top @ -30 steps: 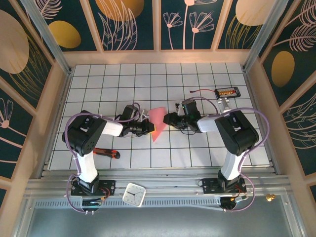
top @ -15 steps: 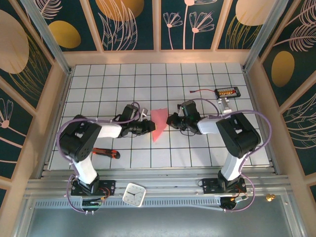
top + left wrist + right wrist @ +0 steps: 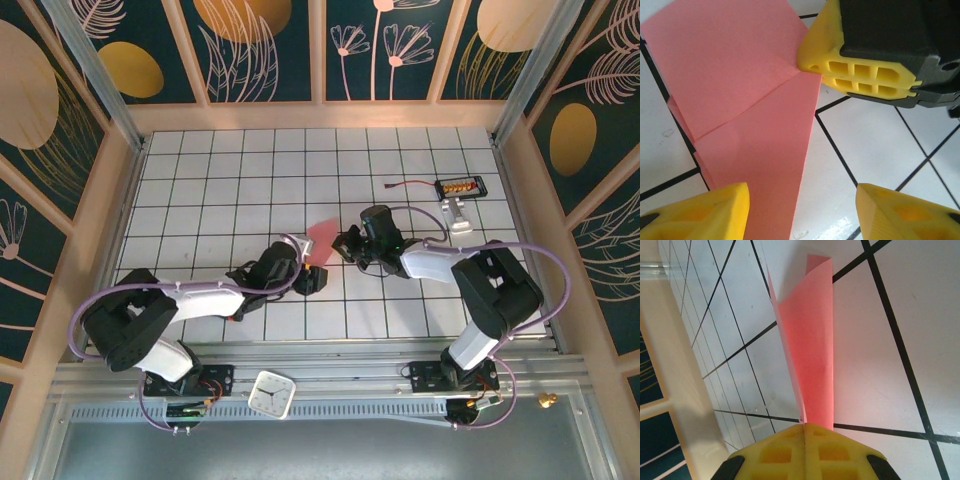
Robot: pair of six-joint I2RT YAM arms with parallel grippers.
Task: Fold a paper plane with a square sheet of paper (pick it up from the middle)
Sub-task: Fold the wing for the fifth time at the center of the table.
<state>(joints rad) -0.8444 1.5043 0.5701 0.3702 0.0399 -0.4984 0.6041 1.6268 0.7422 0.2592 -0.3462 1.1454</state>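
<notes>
The salmon-pink sheet of paper [image 3: 322, 237] is folded with diagonal creases into a narrow shape and sits near the table's middle. My right gripper [image 3: 339, 244] is shut on its right edge. In the right wrist view the paper [image 3: 810, 350] rises from between the closed yellow fingertips of that gripper [image 3: 805, 432]. My left gripper [image 3: 313, 279] sits just near of the paper, open. In the left wrist view its two yellow fingertips stand wide apart around the left gripper's gap [image 3: 802, 212], over the paper [image 3: 740, 100] and bare tile, holding nothing. The right gripper's fingers [image 3: 860, 75] pinch the paper's edge there.
A white square clock [image 3: 272, 393] lies on the near rail. A black device with a cable [image 3: 461, 186] and a small white object [image 3: 458, 215] sit at the back right. Wooden walls [image 3: 118, 190] border the white grid table [image 3: 220, 170].
My left gripper let go of the paper, opened and rose a little. My right gripper shut on the paper's right edge.
</notes>
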